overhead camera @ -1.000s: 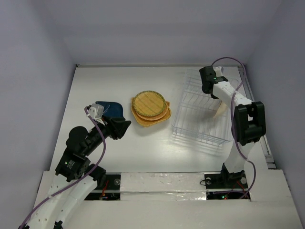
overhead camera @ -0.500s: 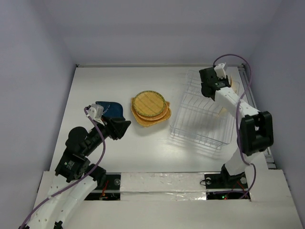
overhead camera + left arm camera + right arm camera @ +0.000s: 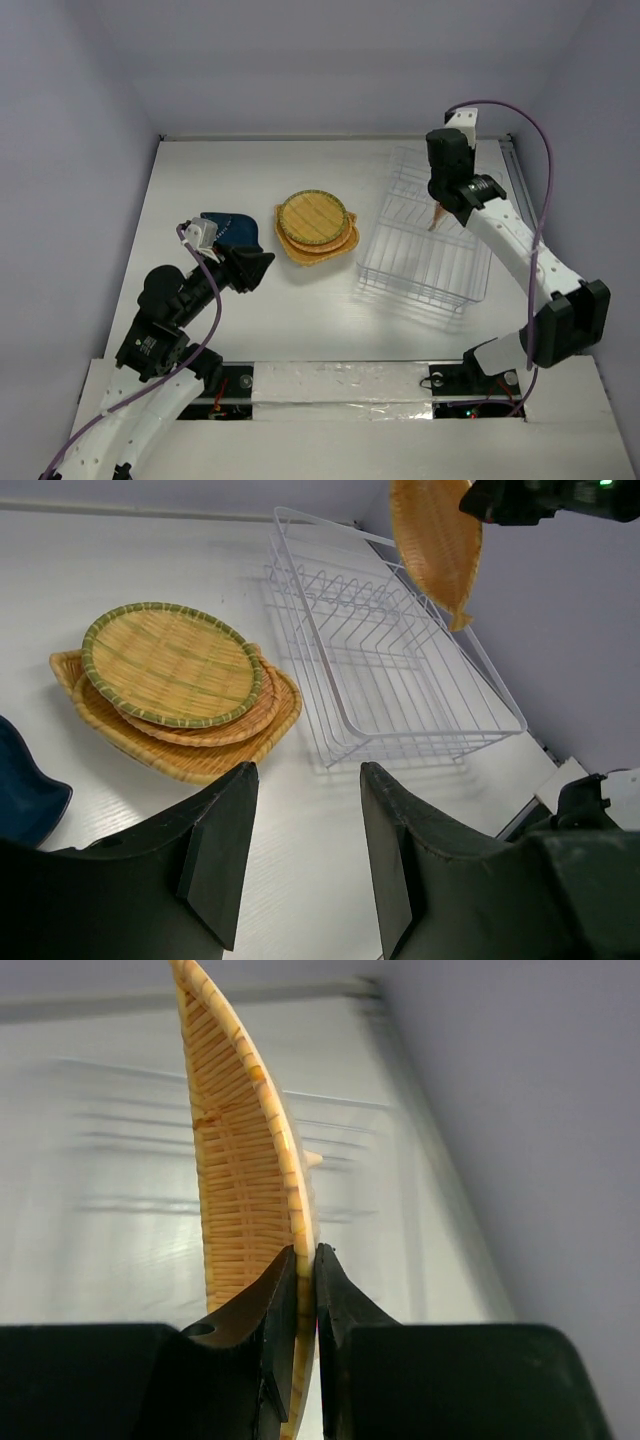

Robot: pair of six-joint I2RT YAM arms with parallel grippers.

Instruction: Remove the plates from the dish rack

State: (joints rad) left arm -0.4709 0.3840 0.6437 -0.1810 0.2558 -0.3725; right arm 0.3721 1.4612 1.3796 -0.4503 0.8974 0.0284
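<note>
My right gripper (image 3: pixel 306 1252) pinched the plate (image 3: pixel 240 1160) by its rim; I had to clear the rack (image 3: pixel 425 262) before swinging to the stack (image 3: pixel 315 228).

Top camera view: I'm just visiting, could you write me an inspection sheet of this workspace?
Surface: white table.
Job's things: dish rack, no plate seen in its slots; stacked woven plates left of it; pointed-oval plate held above the rack.
Clutter: dark blue object by left gripper.
Grippers: right gripper shut on the pointed-oval plate; left gripper open, holding nothing.
Cables: purple cable along each arm.
Surroundings: grey walls.
</note>
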